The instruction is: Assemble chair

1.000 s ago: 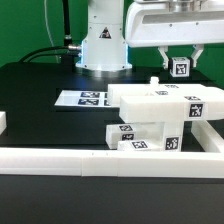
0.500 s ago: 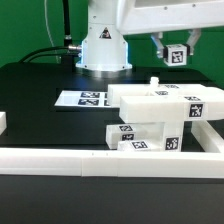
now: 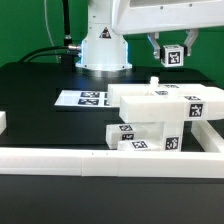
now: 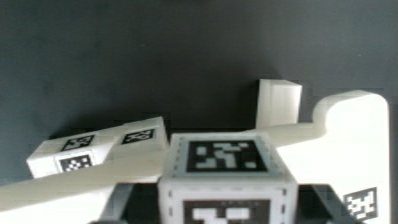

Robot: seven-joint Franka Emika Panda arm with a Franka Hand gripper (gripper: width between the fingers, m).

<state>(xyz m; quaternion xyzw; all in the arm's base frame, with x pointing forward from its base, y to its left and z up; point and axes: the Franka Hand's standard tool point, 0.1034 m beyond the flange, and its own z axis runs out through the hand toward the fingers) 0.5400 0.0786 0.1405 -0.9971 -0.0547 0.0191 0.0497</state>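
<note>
The partly built white chair (image 3: 160,118) stands on the black table at the exterior view's right, its blocky parts bearing black-and-white tags, with a short post (image 3: 156,83) sticking up from its top. My gripper (image 3: 174,52) hangs above and behind it, shut on a small white tagged chair part (image 3: 175,55). In the wrist view the held part (image 4: 224,170) fills the foreground between my dark fingers (image 4: 135,198), with the chair's top (image 4: 267,135) and the post (image 4: 276,103) below it.
The marker board (image 3: 82,98) lies flat on the table to the exterior view's left of the chair. A long white border rail (image 3: 90,159) runs along the front. The robot base (image 3: 103,45) stands at the back.
My gripper has risen with the tagged part, from just above the chair's top to higher up. The chair has not moved.
</note>
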